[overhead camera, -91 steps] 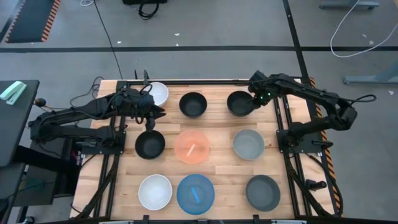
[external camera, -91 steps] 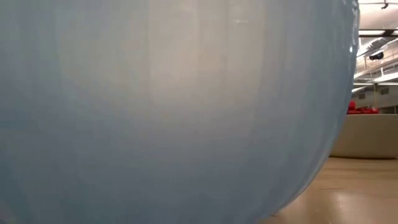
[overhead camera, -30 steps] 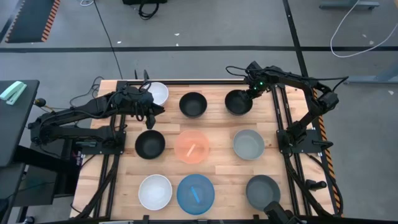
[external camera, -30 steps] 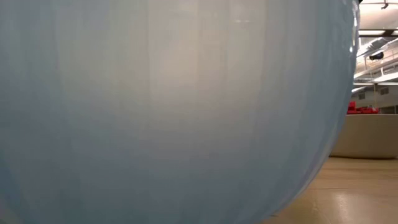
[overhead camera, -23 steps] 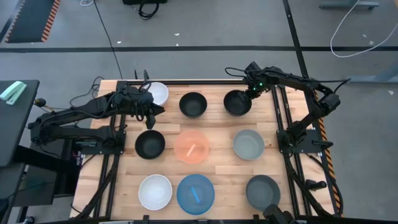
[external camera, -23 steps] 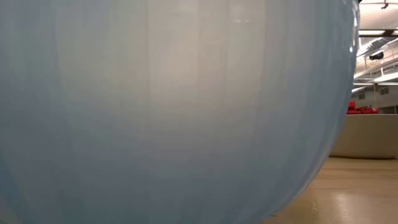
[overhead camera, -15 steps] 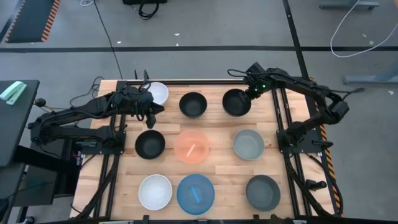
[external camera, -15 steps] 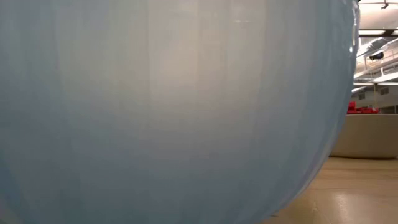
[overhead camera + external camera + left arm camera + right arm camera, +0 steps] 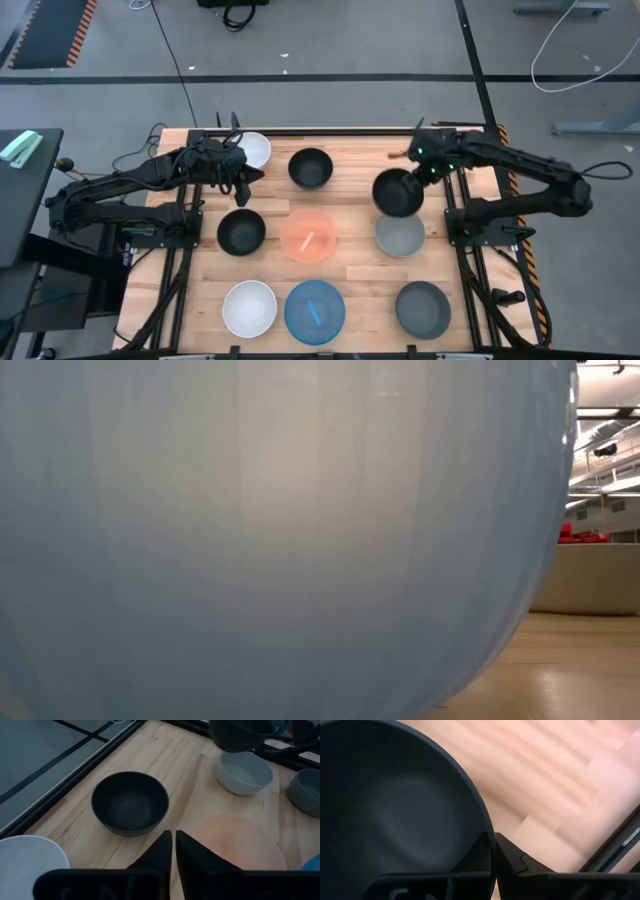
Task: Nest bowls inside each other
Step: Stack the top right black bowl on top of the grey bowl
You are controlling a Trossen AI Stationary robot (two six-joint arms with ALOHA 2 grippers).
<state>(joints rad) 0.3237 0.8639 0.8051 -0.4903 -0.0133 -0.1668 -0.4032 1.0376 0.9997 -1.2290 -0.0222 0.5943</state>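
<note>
Wooden slatted tabletop (image 9: 345, 200) carries the bowls in rows. Right gripper (image 9: 418, 176) pinches the rim of a round black bowl (image 9: 397, 192), lifted. Its target, a round grey bowl (image 9: 400, 233), lies just beyond and below. Left gripper (image 9: 172, 851), fingers nearly together, holds nothing.

Nine bowls: three black (image 9: 311, 167), two white (image 9: 249, 308), two grey (image 9: 422, 308), one pink (image 9: 308, 235), one blue (image 9: 314, 311)

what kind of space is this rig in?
Likely a robotics lab or workshop floor: a wooden table on bare concrete with tape lines, loose cables, and a large open room behind.
</note>
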